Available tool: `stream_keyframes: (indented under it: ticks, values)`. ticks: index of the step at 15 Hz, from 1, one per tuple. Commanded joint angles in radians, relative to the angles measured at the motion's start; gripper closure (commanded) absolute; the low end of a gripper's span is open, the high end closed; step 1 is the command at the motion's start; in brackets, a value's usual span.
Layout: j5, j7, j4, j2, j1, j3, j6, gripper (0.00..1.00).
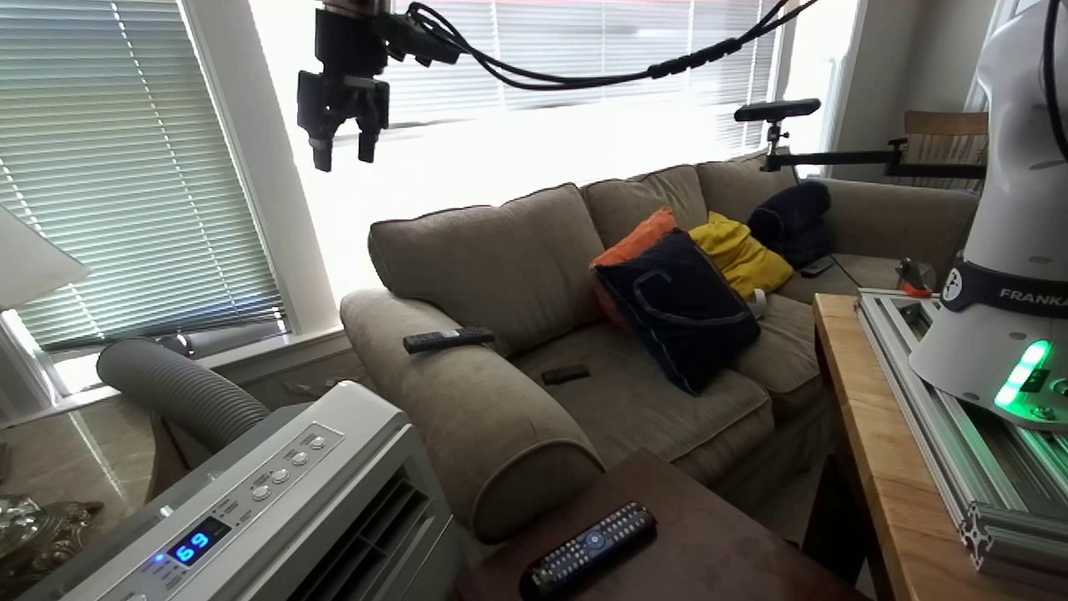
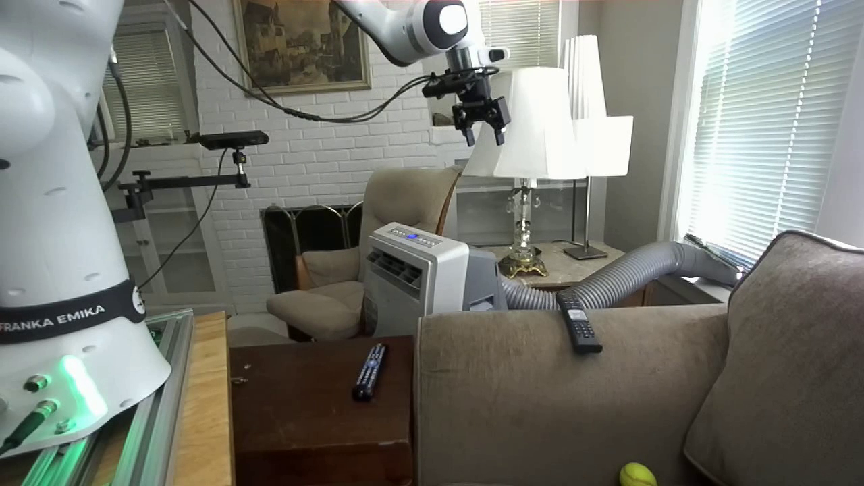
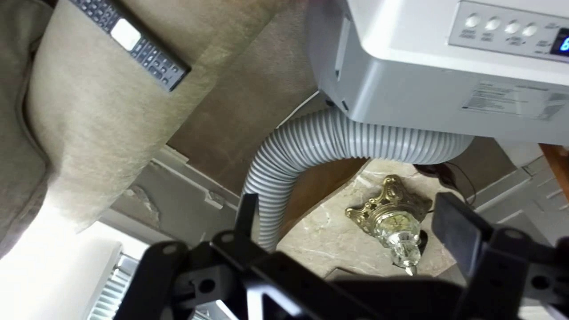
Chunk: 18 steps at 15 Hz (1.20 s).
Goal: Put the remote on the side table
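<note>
The remote point(image 1: 565, 374), a small slim black bar, lies on the sofa's seat cushion near the armrest in an exterior view. It does not show in the wrist view. In both exterior views the side table point(image 1: 726, 551) has a flat dark brown top point(image 2: 290, 391) standing against the end of the sofa. High in the air, well above the sofa and the remote, my gripper point(image 1: 345, 154) points downward, apart from everything. Seen from another side, the gripper point(image 2: 484, 135) hangs in front of a lampshade. Between its widely parted fingers point(image 3: 458, 235) there is nothing held.
A longer remote with pale buttons point(image 1: 589, 551) rests on the side table. Another black handset point(image 2: 578, 324) lies across the sofa armrest point(image 2: 486, 364). An air conditioner point(image 1: 275, 501) with a grey hose point(image 3: 275, 173) and a lamp point(image 2: 523, 128) stand nearby. Cushions point(image 1: 680, 309) lean on the sofa.
</note>
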Motion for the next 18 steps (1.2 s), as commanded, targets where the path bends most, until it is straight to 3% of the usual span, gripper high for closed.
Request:
stream_keyframes:
  ticks: [1,8,9,14,16,18]
  values:
    - [-0.095,-0.028,0.199,0.127,-0.002,-0.049,-0.075,0.00]
    - [-0.168,-0.021,0.368,0.251,-0.041,-0.140,-0.151,0.00]
    - [-0.147,-0.016,0.284,0.195,-0.036,-0.121,-0.116,0.00]
    - [-0.146,-0.016,0.291,0.205,-0.038,-0.119,-0.117,0.00]
    - [-0.154,-0.049,0.268,0.213,-0.046,-0.110,-0.010,0.00]
    - [-0.152,-0.198,0.300,0.266,-0.078,-0.083,0.058,0.00]
